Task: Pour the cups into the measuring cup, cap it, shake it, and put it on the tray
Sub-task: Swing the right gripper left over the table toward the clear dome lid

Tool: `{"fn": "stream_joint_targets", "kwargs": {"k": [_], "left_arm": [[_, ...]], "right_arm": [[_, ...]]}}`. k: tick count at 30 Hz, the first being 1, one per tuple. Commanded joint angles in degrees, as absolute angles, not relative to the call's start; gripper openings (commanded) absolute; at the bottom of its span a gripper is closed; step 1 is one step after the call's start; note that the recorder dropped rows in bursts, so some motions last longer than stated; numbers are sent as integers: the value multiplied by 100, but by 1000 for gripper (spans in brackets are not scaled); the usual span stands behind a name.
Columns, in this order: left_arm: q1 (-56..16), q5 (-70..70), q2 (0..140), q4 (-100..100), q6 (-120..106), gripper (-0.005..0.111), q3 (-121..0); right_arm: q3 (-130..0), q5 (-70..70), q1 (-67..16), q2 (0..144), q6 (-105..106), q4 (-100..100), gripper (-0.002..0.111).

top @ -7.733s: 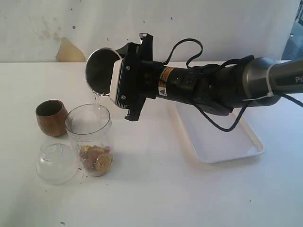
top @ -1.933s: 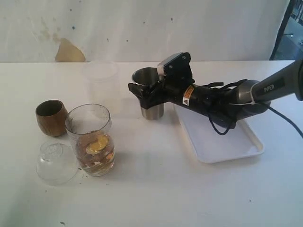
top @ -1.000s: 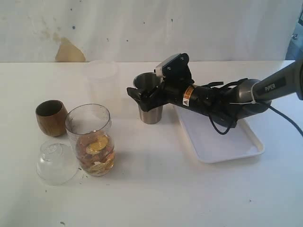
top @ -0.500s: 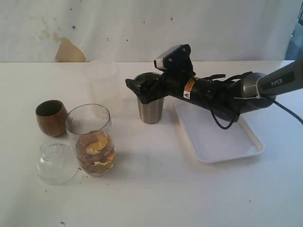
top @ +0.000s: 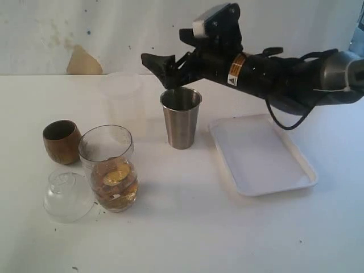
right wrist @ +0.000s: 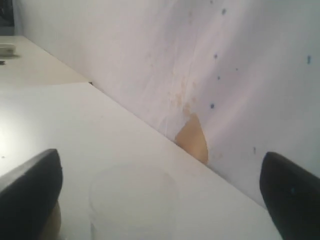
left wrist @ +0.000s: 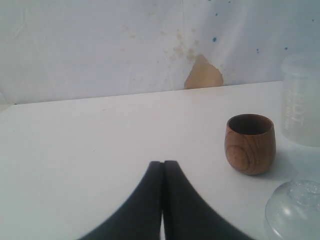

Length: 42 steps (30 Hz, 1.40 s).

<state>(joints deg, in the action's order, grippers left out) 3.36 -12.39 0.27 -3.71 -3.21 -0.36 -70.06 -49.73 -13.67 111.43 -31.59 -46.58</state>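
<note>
- Right gripper (top: 168, 62): jaws spread wide, empty; steel tumbler (top: 181, 122) stands beneath. It should clear vertically to avoid tipping it.
- Left gripper (left wrist: 162, 170): jaws pressed together; wooden cup (left wrist: 249, 144) ahead, not touching.

A frosted translucent plastic cup (top: 121, 96) stands upright in the upper left of the exterior view, toward the back of the white table (top: 187, 233). It is so pale that it nearly blends into the tabletop. A clear dome-shaped lid (top: 68, 196) rests on the table at the lower left. Behind the table rises a whitish wall (top: 273, 28) with faint stains and small dark specks. A tan patch (top: 84, 61) sits at its foot, left of the frosted cup.
</note>
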Motion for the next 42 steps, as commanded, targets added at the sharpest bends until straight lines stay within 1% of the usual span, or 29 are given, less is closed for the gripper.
{"fn": "stream_joint_targets", "kwargs": {"k": [1,6,10,13,17,21,24,26,33,36,38,42], "left_arm": [[353,-1165,0,-416,-313,0,0],[353,-1165,0,-416,-313,0,0],[353,-1165,0,-416,-313,0,0],[353,-1165,0,-416,-313,0,0],[353,-1165,0,-416,-313,0,0],[353,-1165,0,-416,-313,0,0],[353,-1165,0,-416,-313,0,0],[353,-1165,0,-416,-313,0,0],[353,-1165,0,-416,-313,0,0],[353,-1165,0,-416,-313,0,0],[353,-1165,0,-416,-313,0,0],[353,-1165,0,-416,-313,0,0]], "right_arm": [[-7006,-5029,-1334,10563,-3669,-5215,103],[-7006,-5063,-1334,9979,-4956,-6180,103],[-7006,-5088,-1334,9601,-5383,-7036,103],[-6983,-5169,-1312,9312,-6162,-7661,102],[-6983,-5640,-1233,8956,-6739,-8246,92],[-6983,-6180,-1180,8772,-7170,-8528,74],[-6983,-6535,-1180,8737,-7616,-8599,66],[-6983,-6962,-1180,8737,-7950,-8599,65],[-6983,-6996,-1435,8613,-8259,-8986,64],[-7009,-6996,-1802,8601,-8577,-9411,57],[-7019,-6380,-2176,8546,-8590,-9994,54],[-7032,-4214,-3139,8465,-8934,-9995,54]]}}
